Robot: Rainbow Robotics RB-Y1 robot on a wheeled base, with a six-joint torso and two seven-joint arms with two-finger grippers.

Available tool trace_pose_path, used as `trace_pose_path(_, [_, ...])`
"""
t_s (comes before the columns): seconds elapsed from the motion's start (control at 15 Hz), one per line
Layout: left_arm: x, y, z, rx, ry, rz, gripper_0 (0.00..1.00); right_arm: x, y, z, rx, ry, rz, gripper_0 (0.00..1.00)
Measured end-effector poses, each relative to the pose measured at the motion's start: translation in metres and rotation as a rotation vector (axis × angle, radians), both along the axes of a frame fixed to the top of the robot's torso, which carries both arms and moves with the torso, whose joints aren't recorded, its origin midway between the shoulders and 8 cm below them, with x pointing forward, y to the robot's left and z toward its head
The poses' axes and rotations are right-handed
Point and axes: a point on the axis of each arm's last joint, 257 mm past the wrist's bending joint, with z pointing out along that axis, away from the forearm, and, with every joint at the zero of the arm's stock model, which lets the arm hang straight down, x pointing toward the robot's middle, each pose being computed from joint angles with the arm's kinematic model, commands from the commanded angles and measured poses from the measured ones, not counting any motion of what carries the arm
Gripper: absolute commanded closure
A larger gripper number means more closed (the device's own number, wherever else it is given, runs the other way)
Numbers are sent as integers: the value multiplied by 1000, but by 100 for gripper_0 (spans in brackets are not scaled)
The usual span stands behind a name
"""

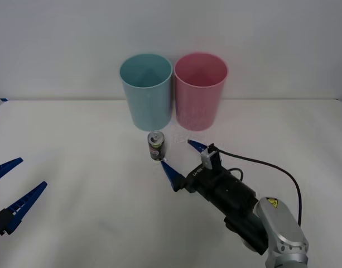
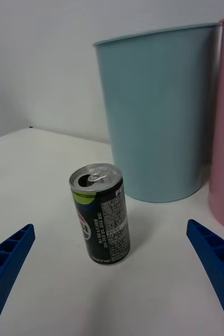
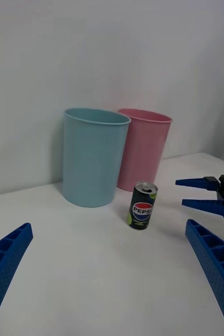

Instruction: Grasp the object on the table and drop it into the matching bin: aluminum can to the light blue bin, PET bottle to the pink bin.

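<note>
Currently standing upright on white flat surface (image 1: 76, 145): small dark aluminium can (image 1: 155, 146), just before tall round light blue plastic bin (image 1: 146, 91) and matching pink bin (image 1: 200, 90). Hovering close, right gripper (image 1: 184, 158), wide open, not touching. Idling far left, left gripper (image 1: 14, 181), spread open.

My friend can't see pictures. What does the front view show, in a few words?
The right arm's open blue tool reaches toward a small dark aluminum can standing upright on the wide white table. Behind the can stand a tall light blue plastic bin and a tall pink plastic bin, side by side. The left tool waits open at the near left.
</note>
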Motion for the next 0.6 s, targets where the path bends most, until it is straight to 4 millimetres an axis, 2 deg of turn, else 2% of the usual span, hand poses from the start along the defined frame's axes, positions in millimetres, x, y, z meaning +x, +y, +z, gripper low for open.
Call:
trace_pose_path(0.2, [0, 0, 0, 0, 0, 0, 0, 13, 6, -11, -40, 13, 2, 0])
trace_pose_path(0.33, [0, 0, 0, 0, 0, 0, 0, 20, 6, -12, -74, 4, -14, 0])
trace_pose_path(0.6, [0, 0, 0, 0, 0, 0, 0, 25, 18, -11, -98, 0, -31, 0])
